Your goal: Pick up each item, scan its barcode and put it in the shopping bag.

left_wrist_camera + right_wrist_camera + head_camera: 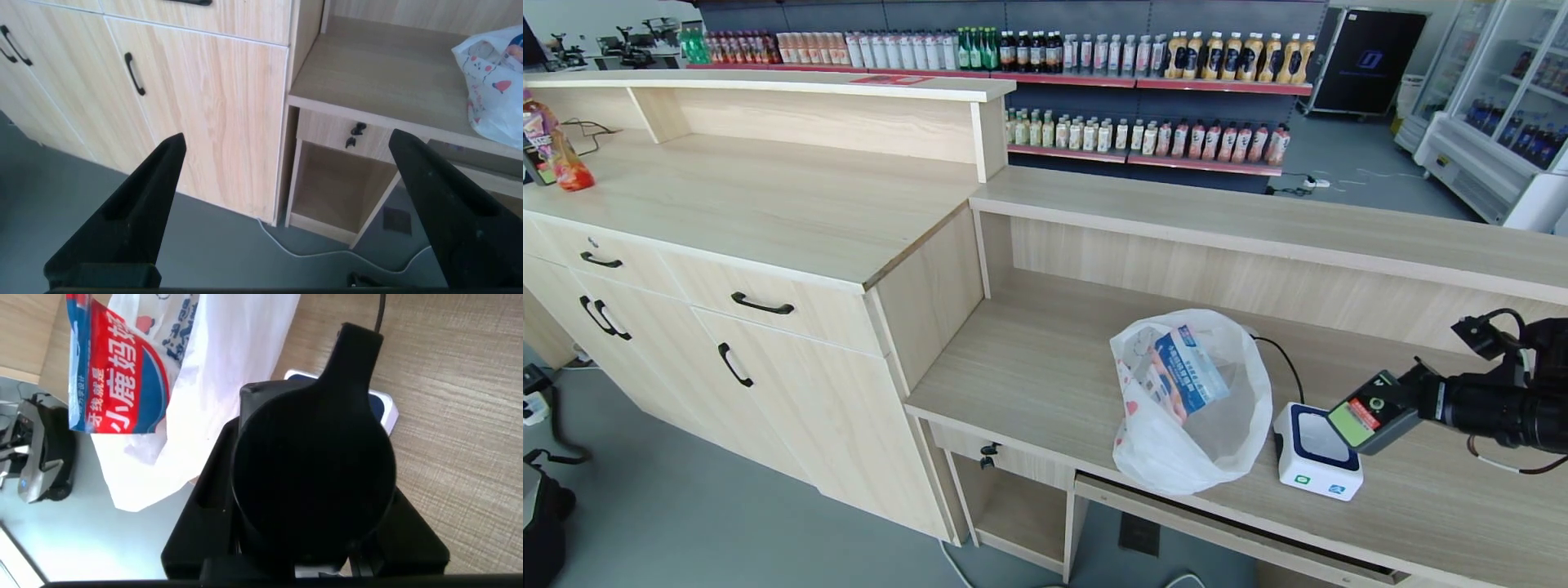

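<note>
Pale wooden checkout counter, lower level: the right gripper is clamping a dark box with a green-and-red label, holding it tilted just above the white scanner that is sitting near the counter's front edge. Just beside the scanner, a white shopping bag is standing open with a blue carton lying inside. The left gripper is hanging with fingers spread wide, gripping nothing, above the floor beside the cabinet doors. Bottle shelves are lining the background.
</note>
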Robot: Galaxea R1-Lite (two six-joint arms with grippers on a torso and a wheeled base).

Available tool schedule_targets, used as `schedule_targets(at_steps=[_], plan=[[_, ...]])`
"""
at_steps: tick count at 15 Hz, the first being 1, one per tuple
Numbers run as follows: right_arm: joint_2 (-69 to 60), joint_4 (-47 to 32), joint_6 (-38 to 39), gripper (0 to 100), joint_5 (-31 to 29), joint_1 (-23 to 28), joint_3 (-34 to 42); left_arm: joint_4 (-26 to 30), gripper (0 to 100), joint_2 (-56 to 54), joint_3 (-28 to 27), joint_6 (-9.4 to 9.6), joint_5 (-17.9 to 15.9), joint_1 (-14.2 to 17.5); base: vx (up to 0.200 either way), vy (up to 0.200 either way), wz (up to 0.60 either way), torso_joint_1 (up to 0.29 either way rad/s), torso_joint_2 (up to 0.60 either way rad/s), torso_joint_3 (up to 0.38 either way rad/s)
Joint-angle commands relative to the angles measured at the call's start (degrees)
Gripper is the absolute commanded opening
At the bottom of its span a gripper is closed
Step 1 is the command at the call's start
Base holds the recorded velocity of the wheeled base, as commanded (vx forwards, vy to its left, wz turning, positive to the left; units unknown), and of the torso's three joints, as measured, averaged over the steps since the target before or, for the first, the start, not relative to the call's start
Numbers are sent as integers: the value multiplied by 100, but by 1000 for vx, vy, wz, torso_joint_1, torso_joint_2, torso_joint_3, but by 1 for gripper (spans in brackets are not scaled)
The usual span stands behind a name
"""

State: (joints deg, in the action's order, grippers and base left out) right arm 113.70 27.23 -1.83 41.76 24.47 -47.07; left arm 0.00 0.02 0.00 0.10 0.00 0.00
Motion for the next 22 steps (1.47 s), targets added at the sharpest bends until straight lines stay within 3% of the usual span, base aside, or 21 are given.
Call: schedule_targets(at_steps=[1, 19, 22], plan=[[73, 36, -2, 0, 7, -12, -13, 0, 100, -2, 0, -1, 0, 0, 0, 0, 0, 0, 0, 0], [187, 616, 95, 0, 60, -214, 31, 0, 100, -2, 0, -1, 0, 0, 0, 0, 0, 0, 0, 0], [-375, 669, 95, 0, 42, -232, 180, 0, 100, -2, 0, -1, 0, 0, 0, 0, 0, 0, 0, 0]])
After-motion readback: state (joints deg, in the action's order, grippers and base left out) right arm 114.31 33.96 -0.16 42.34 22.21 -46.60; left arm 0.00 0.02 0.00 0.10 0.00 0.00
